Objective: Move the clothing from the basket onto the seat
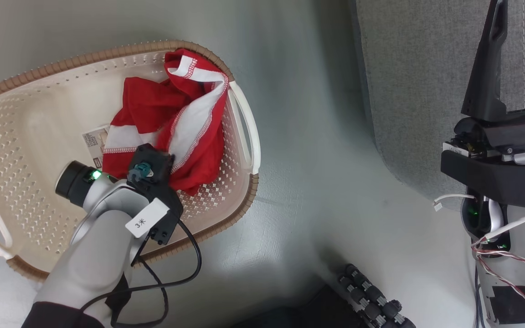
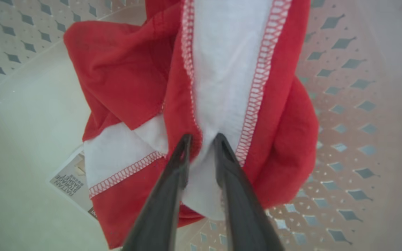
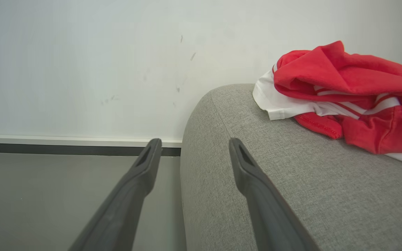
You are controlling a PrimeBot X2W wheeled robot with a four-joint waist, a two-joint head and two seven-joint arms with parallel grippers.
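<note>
Left gripper: two long dark tapered fingers drawn nearly together, clamped on a puckered fold of the red garment. The pinch sits where a white panel meets red cloth. From the head camera the fingers are hidden under the black wrist housing.

Red garment: soft, thin knit, crumpled into a loose heap. White panels are edged with red-and-white zigzag stitching. It lies inside the basket, toward the 2 o'clock part of the tub, with one fold draped up against the wall beside the white handle at 3 o'clock.

Basket: rounded-rectangular cream plastic, walls pierced by rows of small diamond holes, rim brown with a ribbed woven look. It stands on the smooth grey-green floor, at 9 o'clock in the head view. A paper label lies flat on the basket bottom, partly under the cloth, at 8 o'clock from the pinch.

Right gripper: fingers well apart, nothing between them. It hangs at 3 o'clock in the head view, fingers pointing toward 12, over the edge of the sofa.

Sofa: coarse grey woven upholstery, padded corner rounded. A second red garment, with white stripes and a ribbed hem, lies bunched on it at 2 o'clock in the right wrist view, near a pale wall.
</note>
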